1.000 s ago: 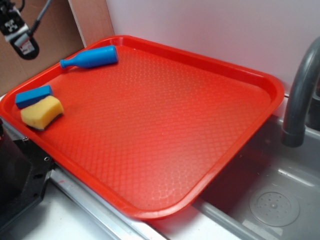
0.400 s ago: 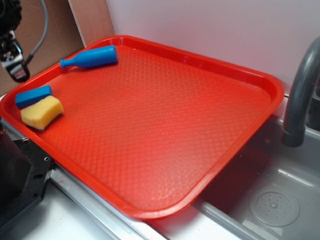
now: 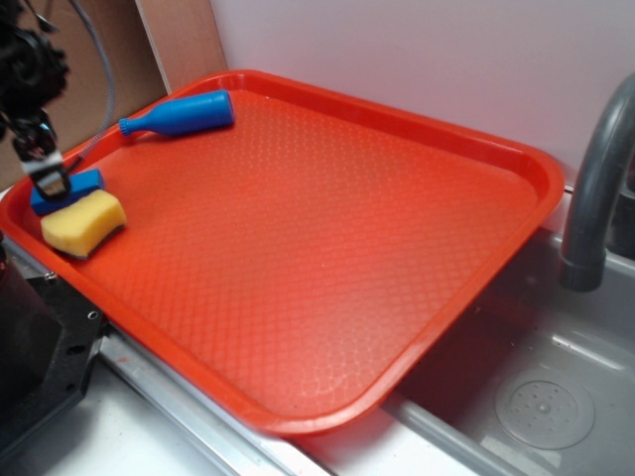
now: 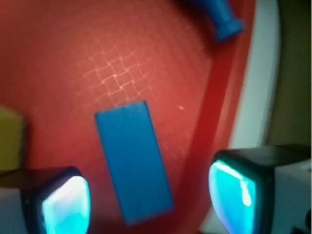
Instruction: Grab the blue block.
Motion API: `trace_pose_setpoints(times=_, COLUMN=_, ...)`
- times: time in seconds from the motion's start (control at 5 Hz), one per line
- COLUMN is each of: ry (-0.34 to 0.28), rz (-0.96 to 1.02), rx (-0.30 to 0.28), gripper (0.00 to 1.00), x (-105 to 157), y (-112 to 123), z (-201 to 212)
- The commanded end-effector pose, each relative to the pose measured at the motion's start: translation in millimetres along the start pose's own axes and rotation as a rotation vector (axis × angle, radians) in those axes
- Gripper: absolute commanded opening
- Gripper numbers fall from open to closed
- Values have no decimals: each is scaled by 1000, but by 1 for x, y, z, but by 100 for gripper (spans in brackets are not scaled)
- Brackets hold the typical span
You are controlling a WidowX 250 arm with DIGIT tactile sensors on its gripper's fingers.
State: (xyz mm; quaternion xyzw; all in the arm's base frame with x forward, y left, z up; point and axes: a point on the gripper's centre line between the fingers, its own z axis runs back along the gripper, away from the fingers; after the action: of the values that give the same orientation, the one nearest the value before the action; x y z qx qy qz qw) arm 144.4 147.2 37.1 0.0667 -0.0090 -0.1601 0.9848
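Wrist view: the flat rectangular bright-blue block [image 4: 133, 161] lies on the textured red plastic tray [image 4: 97, 58] near its raised rim, between the spread fingers of the black gripper [image 4: 148, 197], which are released and touch nothing. The block sits just beside the yellow sponge [image 3: 83, 222]. A blue bottle-shaped toy [image 3: 179, 114] lies farther along the tray edge, apart.

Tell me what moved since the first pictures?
The gripper came down from the top left corner to just over the block, jaws open and not holding it yet. The block, sponge, bottle and tray stayed put.
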Motion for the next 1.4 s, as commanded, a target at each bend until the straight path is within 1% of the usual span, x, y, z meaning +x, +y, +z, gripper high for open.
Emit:
trace_pose_setpoints(times=0.0, ry=69, rz=-39, rx=27, gripper=0, x=10, y=-15, z=-20)
trace_pose_setpoints(times=0.4, ry=116, rz=-33, rx=-16, gripper=0, x=2, y=-28, z=-23)
trace_pose_setpoints(times=0.6, ry=96, rz=-22, rx=-1, gripper=0, x=7, y=-37, z=-2)
trace_pose_setpoints(times=0.8, ry=-31, rz=133, rx=41, gripper=0, x=34, y=-44, z=49)
trace_pose_setpoints(times=1.0, ry=-196, rz=329, rx=-61, gripper=0, x=59, y=-36, z=104)
trace_pose_setpoints(times=1.2, ry=-199, rz=434, rx=-126, gripper=0, x=80, y=-35, z=155)
